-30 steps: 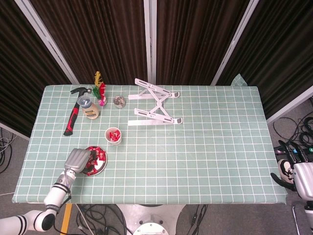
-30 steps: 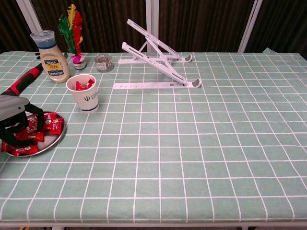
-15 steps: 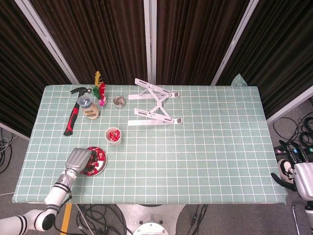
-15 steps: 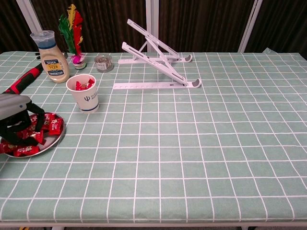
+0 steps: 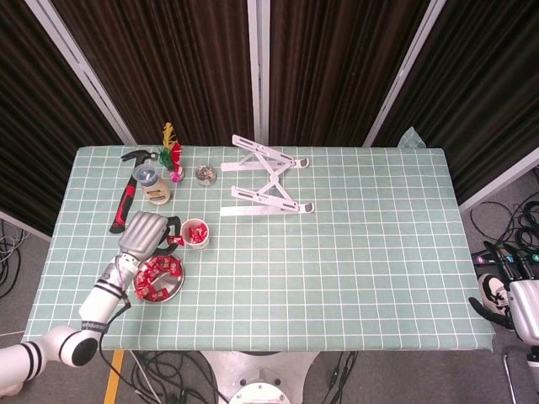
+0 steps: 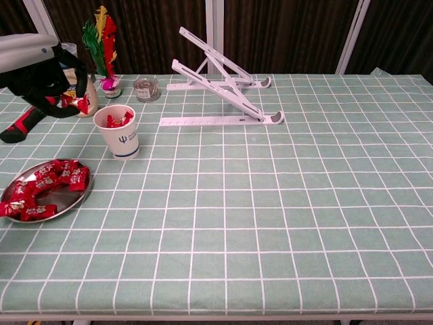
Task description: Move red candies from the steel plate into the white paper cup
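Left hand [image 6: 42,74] pinches a red wrapped candy [image 6: 73,102] just left of the white paper cup [image 6: 120,132] bearing a small blue logo, unreadable. Right hand [image 5: 515,301]: open and empty.

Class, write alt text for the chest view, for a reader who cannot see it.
The left hand holds a red candy in the air beside a white paper cup with candies inside. More red candies lie on a steel plate on the green checked table.

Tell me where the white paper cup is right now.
The white paper cup stands on the left side of the table in the chest view, just beyond the steel plate and in front of the sauce bottle, with the left hand raised beside it.
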`<state>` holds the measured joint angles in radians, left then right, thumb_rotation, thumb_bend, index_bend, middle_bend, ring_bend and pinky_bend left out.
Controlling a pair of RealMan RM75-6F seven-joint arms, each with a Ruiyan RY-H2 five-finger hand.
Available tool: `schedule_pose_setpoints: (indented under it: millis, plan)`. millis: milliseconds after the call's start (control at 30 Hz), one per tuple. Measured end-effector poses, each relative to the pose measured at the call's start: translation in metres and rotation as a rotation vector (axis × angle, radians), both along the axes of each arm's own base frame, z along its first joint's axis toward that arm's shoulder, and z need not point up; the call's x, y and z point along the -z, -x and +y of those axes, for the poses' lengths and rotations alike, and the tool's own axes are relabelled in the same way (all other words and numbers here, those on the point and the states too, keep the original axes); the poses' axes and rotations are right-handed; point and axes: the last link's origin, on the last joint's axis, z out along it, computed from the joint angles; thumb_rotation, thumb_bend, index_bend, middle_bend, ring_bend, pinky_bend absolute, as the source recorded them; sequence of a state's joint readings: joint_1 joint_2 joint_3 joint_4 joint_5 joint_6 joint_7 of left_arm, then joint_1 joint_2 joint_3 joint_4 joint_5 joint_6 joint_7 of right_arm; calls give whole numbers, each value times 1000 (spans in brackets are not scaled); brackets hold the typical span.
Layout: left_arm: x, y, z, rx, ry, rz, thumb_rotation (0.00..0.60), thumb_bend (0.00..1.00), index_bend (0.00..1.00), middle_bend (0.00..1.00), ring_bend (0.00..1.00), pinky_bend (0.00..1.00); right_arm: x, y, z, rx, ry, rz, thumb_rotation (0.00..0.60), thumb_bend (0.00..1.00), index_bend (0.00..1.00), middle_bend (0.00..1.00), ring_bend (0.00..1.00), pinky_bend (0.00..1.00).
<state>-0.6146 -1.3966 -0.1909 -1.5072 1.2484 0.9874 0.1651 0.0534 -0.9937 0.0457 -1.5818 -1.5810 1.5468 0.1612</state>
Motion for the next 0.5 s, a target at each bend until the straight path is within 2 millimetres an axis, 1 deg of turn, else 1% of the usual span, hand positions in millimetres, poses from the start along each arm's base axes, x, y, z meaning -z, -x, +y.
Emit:
schedule_pose_setpoints:
  millis: [133, 233, 400, 500]
  plan:
    - [8, -13, 19, 6, 31, 10, 600, 335, 606, 1000, 1000, 1000, 0, 2, 0, 8, 2, -2, 600, 101, 83, 272, 100, 400]
    - [17, -18, 29, 1, 46, 19, 600, 335, 603, 1000, 1000, 1000, 0, 4, -1, 14, 3, -3, 600, 101, 83, 272, 100, 400]
    - [26, -16, 35, -13, 55, 34, 600, 334, 595, 1000, 1000, 1000, -1, 6, -3, 21, 2, -5, 600, 101, 83, 272, 99, 400]
    - [31, -11, 36, -22, 67, 62, 600, 327, 541, 1000, 1000, 1000, -1, 6, -4, 21, 1, -5, 600, 101, 83, 272, 100, 400]
